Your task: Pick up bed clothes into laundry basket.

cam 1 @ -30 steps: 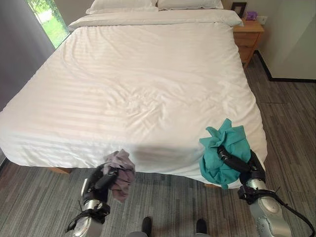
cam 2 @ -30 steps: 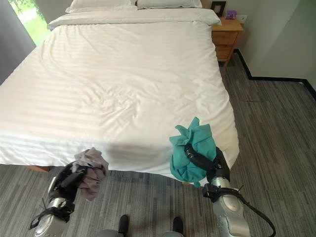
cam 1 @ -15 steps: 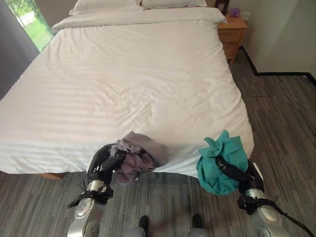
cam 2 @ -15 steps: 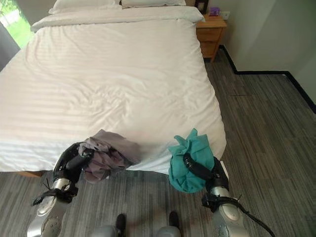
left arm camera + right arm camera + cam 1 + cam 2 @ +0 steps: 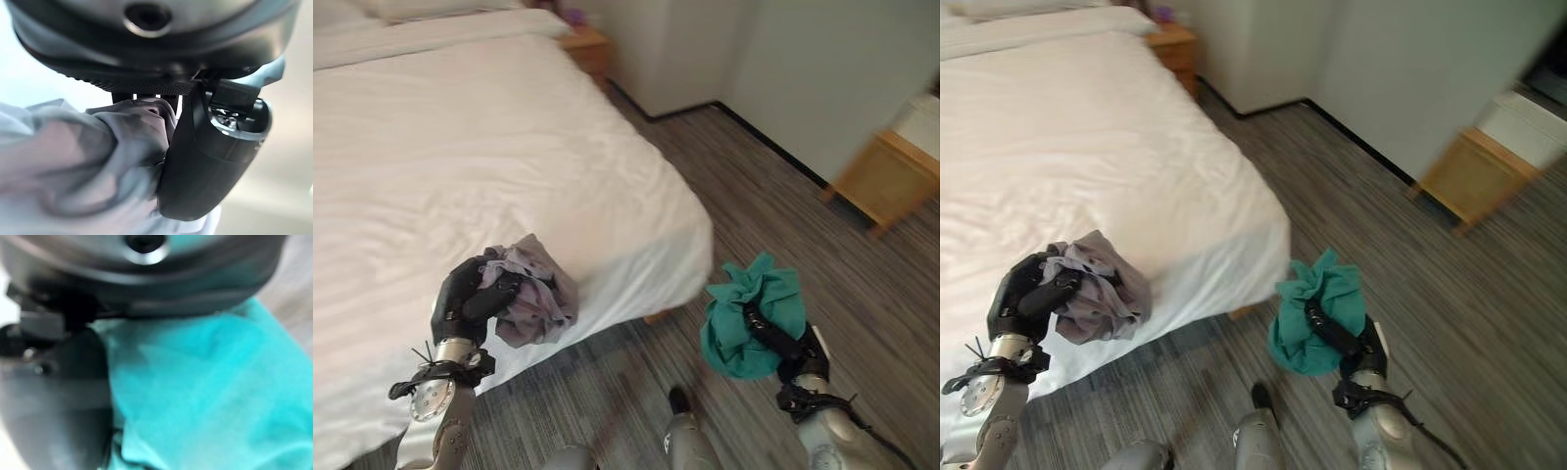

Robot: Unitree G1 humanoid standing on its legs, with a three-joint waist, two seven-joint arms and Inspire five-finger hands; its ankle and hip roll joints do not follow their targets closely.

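My left hand point(image 5: 462, 297) is shut on a bunched grey-mauve garment point(image 5: 534, 292), held over the bed's near corner; the left wrist view shows the same grey cloth point(image 5: 83, 161) pressed under the thumb. My right hand point(image 5: 781, 341) is shut on a teal garment point(image 5: 744, 311), held above the grey floor to the right of the bed. In the right wrist view the teal cloth point(image 5: 210, 391) lies against the palm.
The white bed point(image 5: 460, 166) takes up the left half of the scene. A wooden nightstand point(image 5: 589, 46) stands at its far corner. A wooden cabinet point(image 5: 886, 176) stands by the wall at the right. Striped grey floor point(image 5: 754, 225) lies between the bed and the wall.
The camera has swung to the right, so the bed now lies at the left and the wall and cabinet have come into view. Both hands still hold their garments.
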